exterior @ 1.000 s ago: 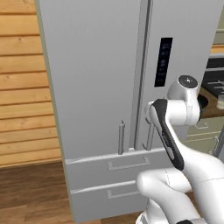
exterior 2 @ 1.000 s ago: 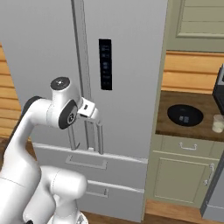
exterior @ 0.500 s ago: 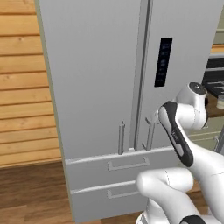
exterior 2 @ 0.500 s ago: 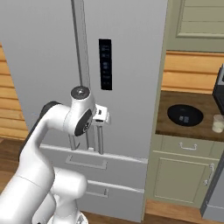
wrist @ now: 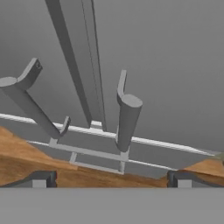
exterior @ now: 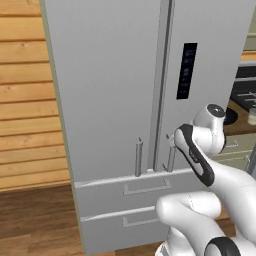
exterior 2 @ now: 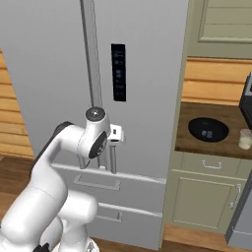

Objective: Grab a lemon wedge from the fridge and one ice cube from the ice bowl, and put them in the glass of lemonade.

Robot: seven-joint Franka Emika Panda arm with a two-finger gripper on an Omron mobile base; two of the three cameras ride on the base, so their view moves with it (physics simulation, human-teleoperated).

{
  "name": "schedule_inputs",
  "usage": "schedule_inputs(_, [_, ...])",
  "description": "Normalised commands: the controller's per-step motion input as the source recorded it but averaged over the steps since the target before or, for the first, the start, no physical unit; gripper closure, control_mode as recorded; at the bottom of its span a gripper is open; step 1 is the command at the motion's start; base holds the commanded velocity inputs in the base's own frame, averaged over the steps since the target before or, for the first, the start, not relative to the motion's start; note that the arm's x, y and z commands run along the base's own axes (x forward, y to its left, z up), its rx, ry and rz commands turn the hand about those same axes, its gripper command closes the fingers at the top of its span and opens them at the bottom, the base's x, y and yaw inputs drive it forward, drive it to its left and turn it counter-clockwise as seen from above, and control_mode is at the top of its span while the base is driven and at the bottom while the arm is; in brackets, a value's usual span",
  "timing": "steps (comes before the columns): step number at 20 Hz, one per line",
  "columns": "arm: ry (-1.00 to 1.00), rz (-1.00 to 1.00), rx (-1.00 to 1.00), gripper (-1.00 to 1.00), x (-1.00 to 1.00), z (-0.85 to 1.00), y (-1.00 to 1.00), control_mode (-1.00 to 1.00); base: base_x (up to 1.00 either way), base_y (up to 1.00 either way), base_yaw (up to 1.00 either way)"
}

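Note:
The tall light-grey fridge [exterior: 115, 85] stands with both doors shut, so the lemon wedge is hidden. My gripper [wrist: 111, 179] is open and holds nothing; it hovers just in front of the right door's bar handle [wrist: 127, 120], with the left door's handle [wrist: 26, 105] off to the side. In the right base view the hand [exterior 2: 117, 134] sits at the top of the handles [exterior 2: 113, 158]. The black ice bowl [exterior 2: 208, 129] and the glass of lemonade [exterior 2: 244, 139] rest on the wooden counter to the fridge's right.
Two fridge drawers [exterior 2: 98, 184] lie below the doors. A green-beige cabinet [exterior 2: 206, 197] carries the counter [exterior 2: 187, 140]. A black panel [exterior 2: 118, 72] is set in the right door. Wood plank wall [exterior: 25, 100] lies left of the fridge.
The arm has shifted slightly at the fridge front, keeping the hand near the handles at the door seam. The jaws stayed open and the fridge stayed shut.

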Motion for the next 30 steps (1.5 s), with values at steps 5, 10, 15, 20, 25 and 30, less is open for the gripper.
schedule_inputs(5, [0.00,0.00,-0.01,-1.00,0.24,-0.03,-0.04,-1.00,0.00,0.00,0.00])
schedule_inputs(10, [0.00,0.00,-0.01,-1.00,0.16,-0.04,-0.18,-1.00,0.00,0.00,0.00])
schedule_inputs(15, [0.00,0.00,-0.03,-1.00,0.13,-0.36,-0.02,-1.00,0.00,0.00,0.00])
schedule_inputs(20, [0.00,0.00,-0.02,-1.00,0.23,-0.40,0.00,-1.00,0.00,0.00,0.00])
schedule_inputs(25, [0.00,0.00,0.00,-1.00,0.28,-0.17,0.00,-1.00,0.00,0.00,0.00])
schedule_inputs(30, [0.00,0.00,0.00,-1.00,0.43,-0.03,0.00,-1.00,0.00,0.00,0.00])
